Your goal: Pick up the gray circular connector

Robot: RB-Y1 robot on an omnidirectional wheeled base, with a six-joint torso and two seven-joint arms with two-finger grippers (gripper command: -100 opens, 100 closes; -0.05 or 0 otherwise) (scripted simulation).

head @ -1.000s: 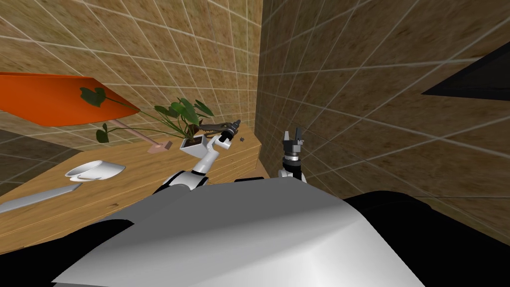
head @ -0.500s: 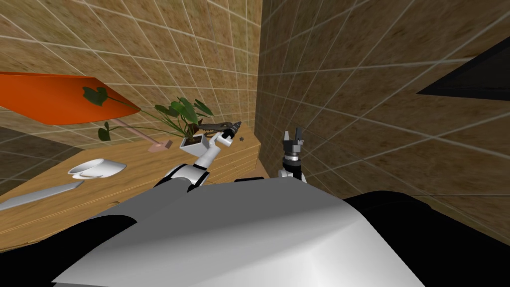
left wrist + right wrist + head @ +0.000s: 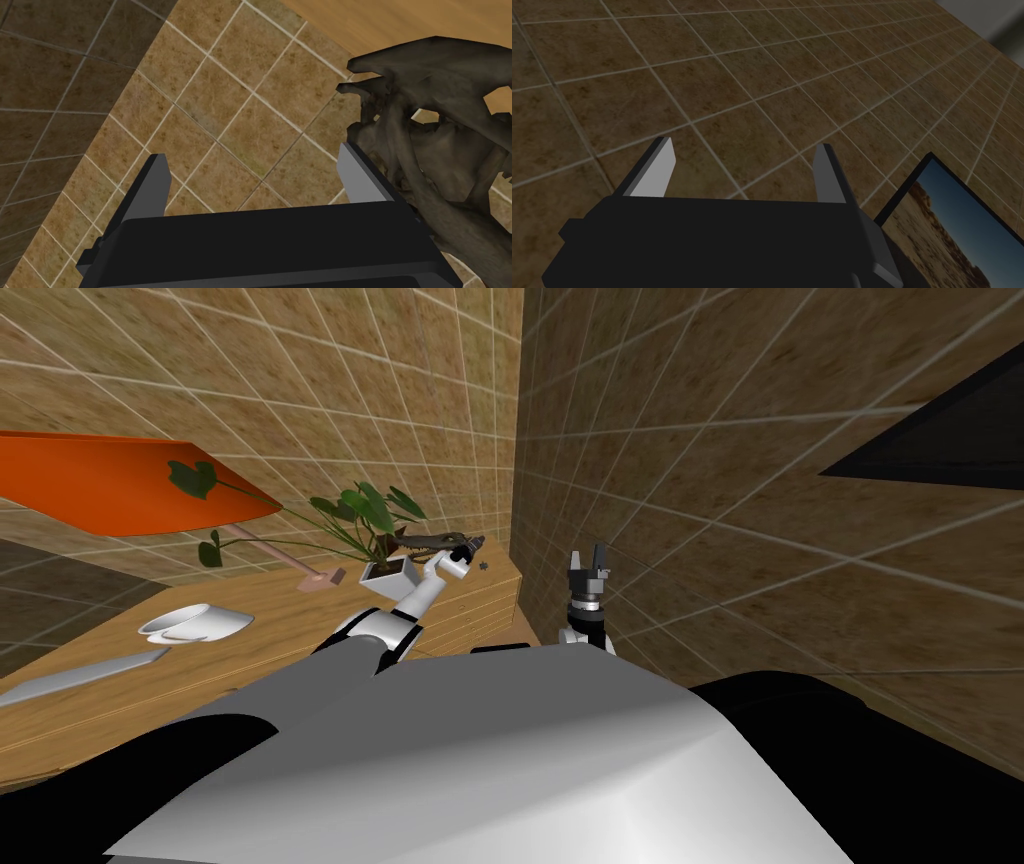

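Observation:
The gray circular connector (image 3: 485,566) is a small dark toothed disc lying near the far right corner of the wooden cabinet top (image 3: 280,618). My left gripper (image 3: 474,542) hovers just above and beside it, apart from it. Its fingers (image 3: 159,175) stand open around nothing. A dark brown jagged sculpture (image 3: 440,130) sits close against one finger and lies on the top (image 3: 430,543) behind the hand. My right gripper (image 3: 590,552) is raised right of the cabinet, near the tiled wall, open and empty (image 3: 744,142).
A white planter (image 3: 392,578) with a leafy plant (image 3: 365,510) stands just left of my left forearm. Further left lie a pinkish long-handled tool (image 3: 320,580), a white bowl (image 3: 190,623) and a grey flat blade (image 3: 80,673). An orange slab (image 3: 90,483) hangs above them. Tiled walls close the corner.
My left arm has stretched a little further over the cabinet, bringing the gripper slightly lower and nearer the connector. The head view shifted slightly. The right arm has not moved.

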